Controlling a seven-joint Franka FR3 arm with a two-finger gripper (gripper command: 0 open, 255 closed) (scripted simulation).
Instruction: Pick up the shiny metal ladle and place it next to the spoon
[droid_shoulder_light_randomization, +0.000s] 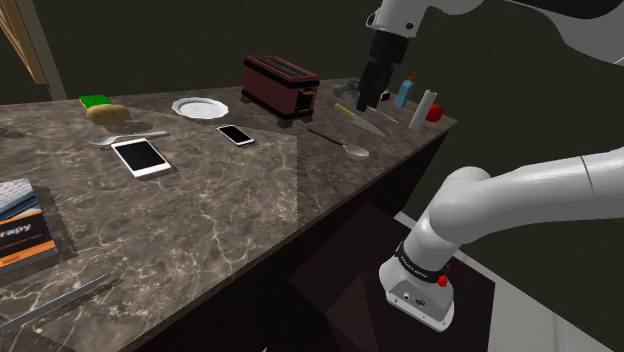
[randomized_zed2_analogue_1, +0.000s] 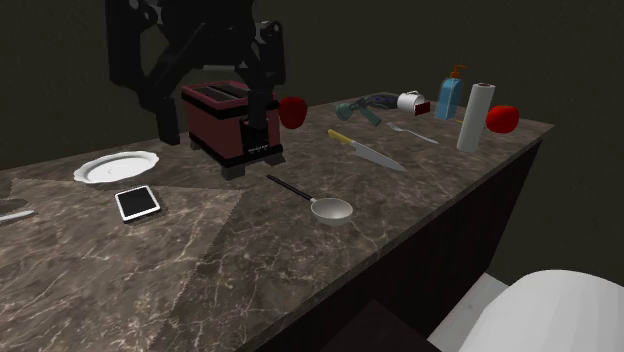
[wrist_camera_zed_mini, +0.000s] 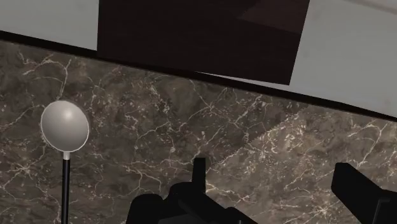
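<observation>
The pincer (droid_shoulder_light_randomization: 366, 102) hovers above the bench (droid_shoulder_light_randomization: 230, 220), fingers spread, nothing pinched. The ladle (randomized_zed2_analogue_1: 331, 209) lies flat on the bench btwn the toaster (randomized_zed2_analogue_1: 228, 125) and the knife (randomized_zed2_analogue_1: 368, 150). Its bowl is toward the front edge and its thin dark handle is pointed back at the toaster. In the wrist view the ladle is seen off to one side of the pincer, outside the finger gap, so the step in hand is judged to be the approach.

To be done well, the pincer should be shifted over the handle, turned so the handle is straddled crosswise, then lowered fully before closing. A slip is likely otherwise, as the handle is thin and low. The spoon is prob. the grey utensil (droid_shoulder_light_randomization: 128, 137) by the potato (droid_shoulder_light_randomization: 106, 114), well apart.

The bench is dark w/ pale veining, and a plate (droid_shoulder_light_randomization: 200, 106) and a phone (droid_shoulder_light_randomization: 139, 156) are also carried. Dark walls (droid_shoulder_light_randomization: 180, 40) are seen behind, and a pale floor (wrist_camera_zed_mini: 356, 57) past the edge.
</observation>
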